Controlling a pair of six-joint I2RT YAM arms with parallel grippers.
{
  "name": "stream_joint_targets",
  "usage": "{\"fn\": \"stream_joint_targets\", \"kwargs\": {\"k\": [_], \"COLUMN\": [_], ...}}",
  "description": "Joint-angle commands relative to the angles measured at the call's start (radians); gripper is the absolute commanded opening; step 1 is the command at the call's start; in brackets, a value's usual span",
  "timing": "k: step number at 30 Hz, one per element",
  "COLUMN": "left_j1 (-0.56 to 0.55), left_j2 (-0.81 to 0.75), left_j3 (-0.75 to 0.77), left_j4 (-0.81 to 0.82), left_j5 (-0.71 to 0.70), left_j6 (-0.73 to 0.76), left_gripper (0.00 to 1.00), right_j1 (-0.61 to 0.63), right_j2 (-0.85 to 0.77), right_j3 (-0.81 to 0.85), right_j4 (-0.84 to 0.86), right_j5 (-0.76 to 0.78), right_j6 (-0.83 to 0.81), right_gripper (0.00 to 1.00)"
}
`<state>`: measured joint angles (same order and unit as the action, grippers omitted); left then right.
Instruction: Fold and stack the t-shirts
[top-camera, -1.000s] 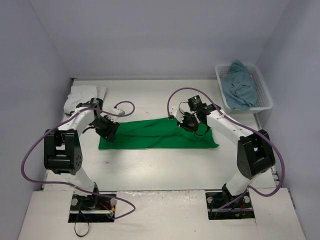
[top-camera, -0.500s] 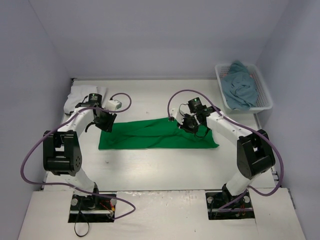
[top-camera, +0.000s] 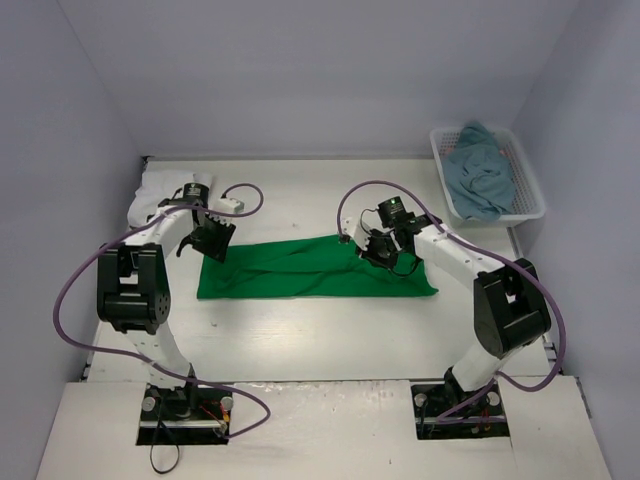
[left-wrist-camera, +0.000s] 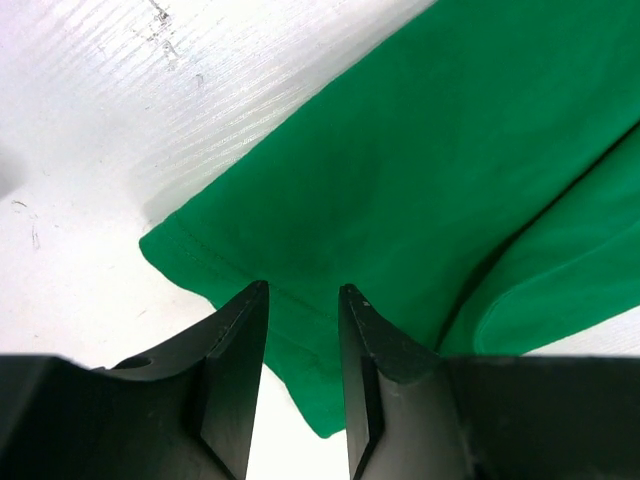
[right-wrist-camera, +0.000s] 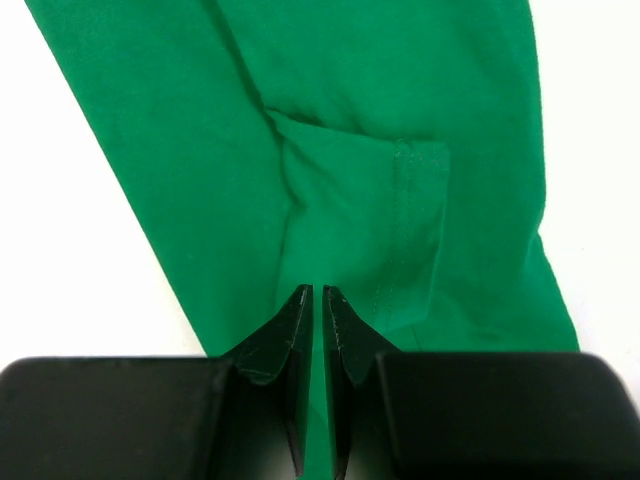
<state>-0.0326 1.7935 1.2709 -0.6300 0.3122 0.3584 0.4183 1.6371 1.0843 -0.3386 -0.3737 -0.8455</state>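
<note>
L grip (left-wrist-camera: 300, 300) fingers part-open, holding nothing, green tee (top-camera: 310, 268) hem corner betw tips | R grip (right-wrist-camera: 318, 297) fingers closed, folded sleeve just ahead, can't tell if I've pinched cloth | tee flat, long folded strip

A bright green t-shirt (right-wrist-camera: 170, 150) lies on the white tabletop (right-wrist-camera: 60, 250), running up the middle of the view with bare surface on both sides. A hemmed flap (right-wrist-camera: 365, 200) with a stitched edge is folded over it. The right hand (right-wrist-camera: 318, 292) points at the flap's lower part, its black fingers (right-wrist-camera: 290, 330) nearly together with only a thin slit between them.
</note>
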Motion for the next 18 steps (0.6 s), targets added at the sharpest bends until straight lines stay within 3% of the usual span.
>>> {"fn": "stream_joint_targets", "kwargs": {"k": [1,12,18], "left_j1": [-0.001,-0.003,-0.003], "left_j2": [-0.013,0.024,0.049], "left_j3": [0.007,-0.013,-0.001], "left_j4": [-0.002,0.009,0.018], "left_j5": [-0.015,0.016,0.024], "left_j6": [-0.004,-0.016,-0.045], "left_gripper": [0.29,0.31,0.18], "right_j1": [-0.006,-0.01,-0.044], "right_j2": [-0.036,-0.049,-0.036], "right_j3": [-0.001,-0.012,-0.003], "right_j4": [0.019,0.021,0.073], "right_j5": [-0.021,-0.014,-0.019], "right_j6": [0.002,0.006,0.025], "right_gripper": [0.06,0.06,0.0]}}
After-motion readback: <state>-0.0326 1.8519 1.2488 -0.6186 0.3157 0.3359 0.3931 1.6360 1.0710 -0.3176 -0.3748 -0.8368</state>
